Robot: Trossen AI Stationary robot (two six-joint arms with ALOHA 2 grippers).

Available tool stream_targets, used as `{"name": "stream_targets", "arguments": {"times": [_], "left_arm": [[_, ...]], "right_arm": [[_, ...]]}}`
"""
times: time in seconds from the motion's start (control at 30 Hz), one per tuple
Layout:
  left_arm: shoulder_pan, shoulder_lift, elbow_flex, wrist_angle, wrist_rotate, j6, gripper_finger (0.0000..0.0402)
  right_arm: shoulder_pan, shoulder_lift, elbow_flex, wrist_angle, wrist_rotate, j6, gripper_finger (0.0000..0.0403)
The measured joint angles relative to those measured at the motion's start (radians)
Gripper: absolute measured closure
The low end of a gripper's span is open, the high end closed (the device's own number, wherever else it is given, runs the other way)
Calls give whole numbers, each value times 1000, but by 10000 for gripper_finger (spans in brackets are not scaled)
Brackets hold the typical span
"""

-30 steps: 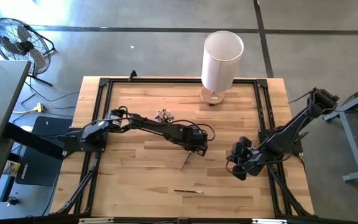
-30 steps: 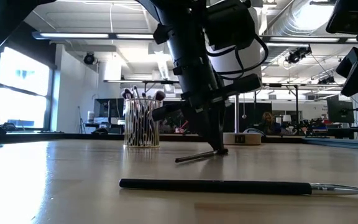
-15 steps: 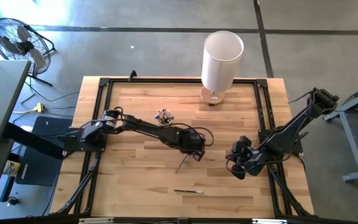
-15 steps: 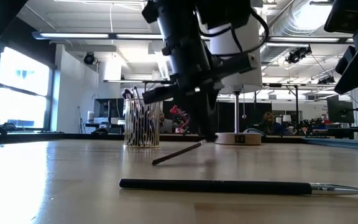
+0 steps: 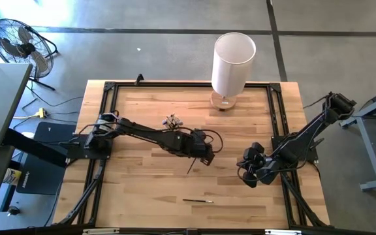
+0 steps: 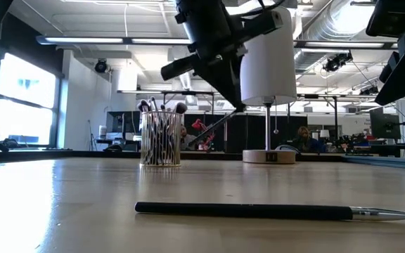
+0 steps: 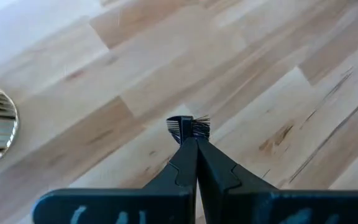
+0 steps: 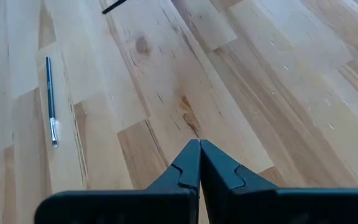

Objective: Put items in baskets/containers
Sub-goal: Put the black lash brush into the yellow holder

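So the left gripper (image 5: 201, 156) is up off the counter (image 5: 142, 196) near the middle, jaws pinched shut on a thin dark brush (image 5: 192, 164) right by its bristle end. The brush (image 6: 216, 126) hangs tilted, clear of the wood. In the low view it slants down from the jaws toward the gold wire cup (image 6: 159, 147). That cup sits farther back on the counter (image 5: 172, 121), already stuffed with brushes. One more brush (image 5: 198, 200) lies flat near the front edge, untouched. The right gripper (image 5: 250, 171) waits over by the right side, jaws closed on nothing. A tall white cylinder (image 5: 232, 64) stands at the back edge.
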Motion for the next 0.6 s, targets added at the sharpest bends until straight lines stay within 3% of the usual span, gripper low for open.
{"name": "stream_targets", "arguments": {"times": [0.3, 0.6], "left_arm": [[0, -83, 1, -79, -99, 6, 401], [11, -242, 0, -214, -273, 165, 401]], "right_arm": [[-1, 0, 0, 0, 12, 0, 401], [-4, 0, 0, 1, 57, 5, 402]]}}
